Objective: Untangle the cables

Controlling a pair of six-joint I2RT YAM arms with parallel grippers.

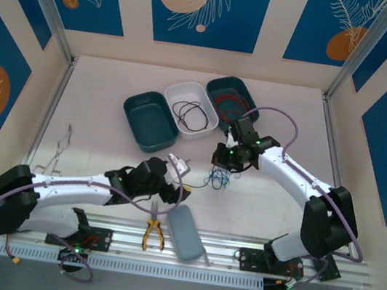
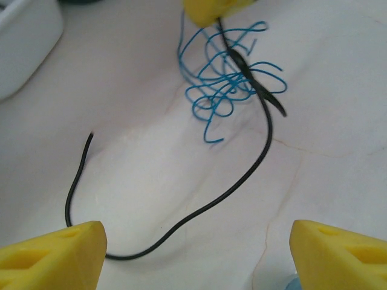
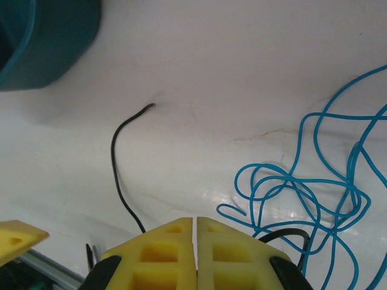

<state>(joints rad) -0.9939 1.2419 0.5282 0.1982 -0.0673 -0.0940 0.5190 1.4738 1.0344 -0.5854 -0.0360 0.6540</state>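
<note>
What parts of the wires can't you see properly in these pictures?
- Top view: the blue cable tangle is too small to follow, and the right gripper covers part.
- Left wrist view: the black cable blurs where it crosses the tangle.
- Right wrist view: the black cable's middle hides behind the shut fingers; the blue cable runs off the right edge.

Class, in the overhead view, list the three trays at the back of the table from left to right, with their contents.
empty teal tray → white tray holding a coiled black cable → far teal tray holding red cables

Table [image 2: 338, 157] smooth, glossy white; blue cable [image 2: 225, 84], black cable [image 2: 269, 130] plastic-sheathed.
</note>
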